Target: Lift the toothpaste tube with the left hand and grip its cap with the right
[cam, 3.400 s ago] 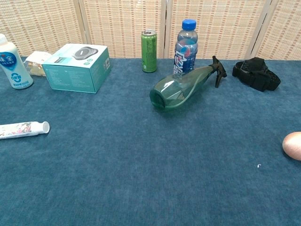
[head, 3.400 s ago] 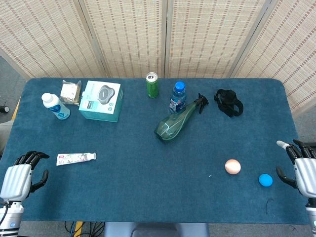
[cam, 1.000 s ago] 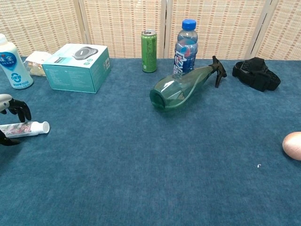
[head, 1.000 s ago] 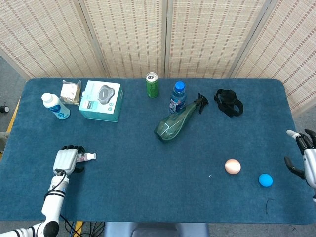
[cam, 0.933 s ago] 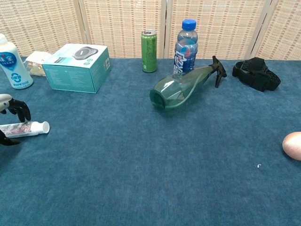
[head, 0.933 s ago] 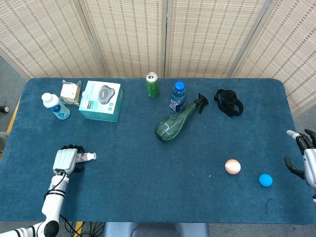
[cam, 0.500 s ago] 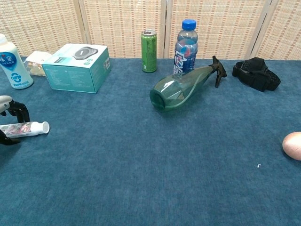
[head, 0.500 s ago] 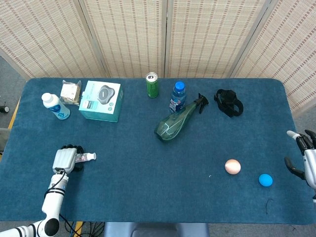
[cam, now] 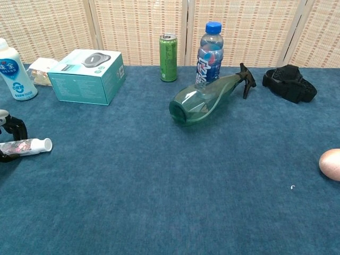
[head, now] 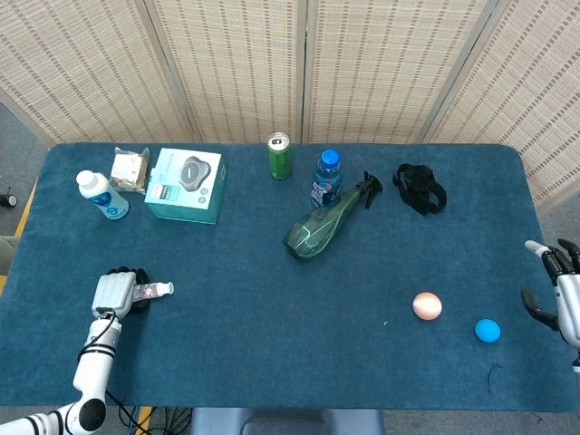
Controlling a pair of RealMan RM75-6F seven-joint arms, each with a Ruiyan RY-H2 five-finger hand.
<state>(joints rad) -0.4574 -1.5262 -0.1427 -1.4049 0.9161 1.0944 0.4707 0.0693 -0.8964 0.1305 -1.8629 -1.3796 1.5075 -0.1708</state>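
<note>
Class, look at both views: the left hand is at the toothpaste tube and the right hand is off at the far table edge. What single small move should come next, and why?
Probably close the left hand further. It appears wrapped around the toothpaste tube, which seems to lie on the blue table with its white cap poking out free. The right hand hangs open, too far off to grip the cap before the tube is lifted.

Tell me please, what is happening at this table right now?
A two-armed robot is starting on the toothpaste tube. Its left robot hand is wrapped around the tube near the left front of the blue table, with the white cap end sticking out toward the middle. Whether the tube is off the cloth yet is hard to tell. The right robot hand waits open at the far right edge, near the blue ball, far from the cap.
</note>
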